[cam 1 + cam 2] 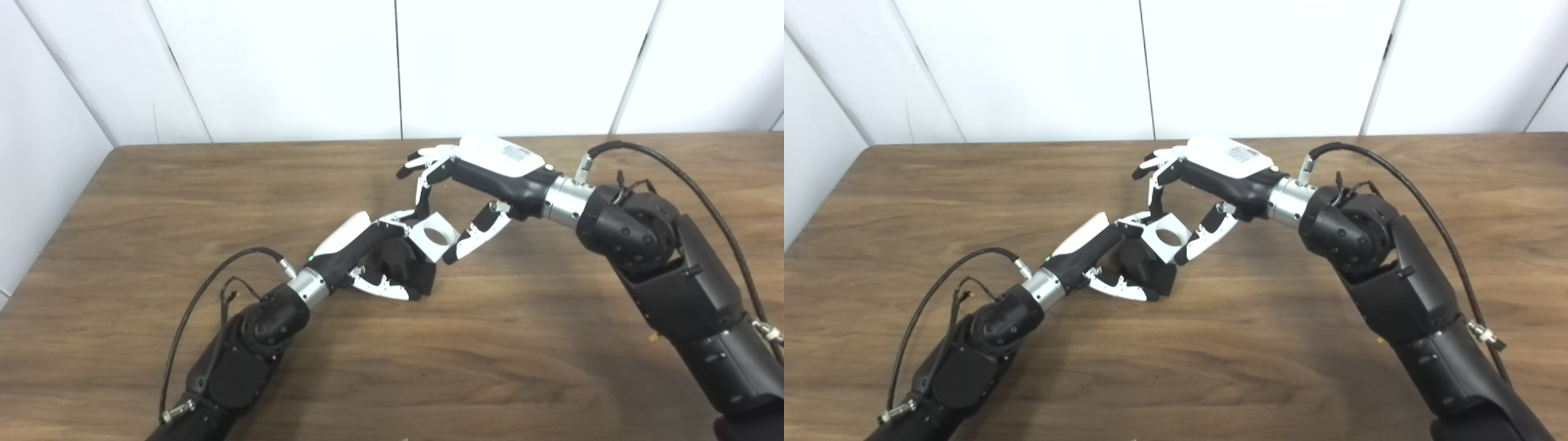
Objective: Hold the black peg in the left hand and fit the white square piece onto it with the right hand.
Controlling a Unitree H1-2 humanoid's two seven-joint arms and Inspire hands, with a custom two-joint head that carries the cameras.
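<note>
My left hand lies low over the wooden table, shut on the black peg, whose dark body shows between its fingers and thumb. The white square piece, with a round hole through its middle, is pinched between a finger and the thumb of my right hand. The piece sits tilted off to the right of the top of the peg, touching or nearly touching it. The peg is not yet in the hole.
White wall panels stand behind the table's far edge. A black cable loops over my right forearm, and another cable arcs beside my left forearm.
</note>
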